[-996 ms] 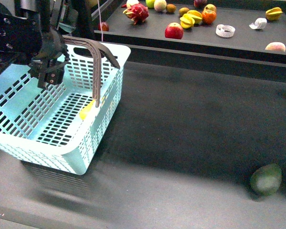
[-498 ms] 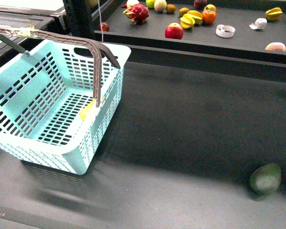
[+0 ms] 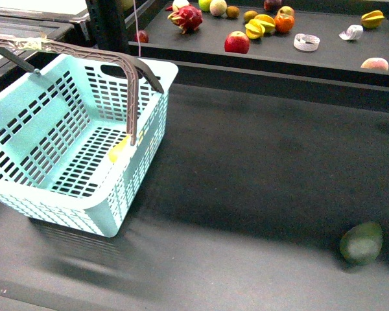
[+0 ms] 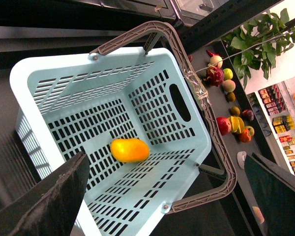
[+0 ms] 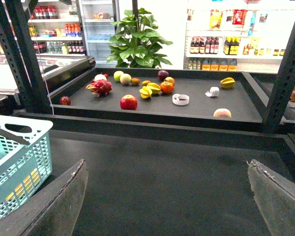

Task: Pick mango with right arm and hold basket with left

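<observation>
Basket (image 3: pixel 71 149) at left of front frame, handles (image 3: pixel 126 71) raised; wide bare dark table (image 3: pixel 259 168) to its right. Green fruit (image 3: pixel 361 242) at lower right, near edge. Fruit shelf (image 3: pixel 324 48) across top. Mango (image 4: pixel 130 150) on basket floor, frame centre in left wrist view. Left gripper (image 4: pixel 167 196) jaws wide apart above basket, holding nothing. Right gripper (image 5: pixel 167 196) likewise spread, empty, over bare table.

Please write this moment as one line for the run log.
mango: lying inside basket | left pincer: open, above basket, holding nothing | right pincer: open, empty, over dark table | green fruit: on table, untouched
</observation>
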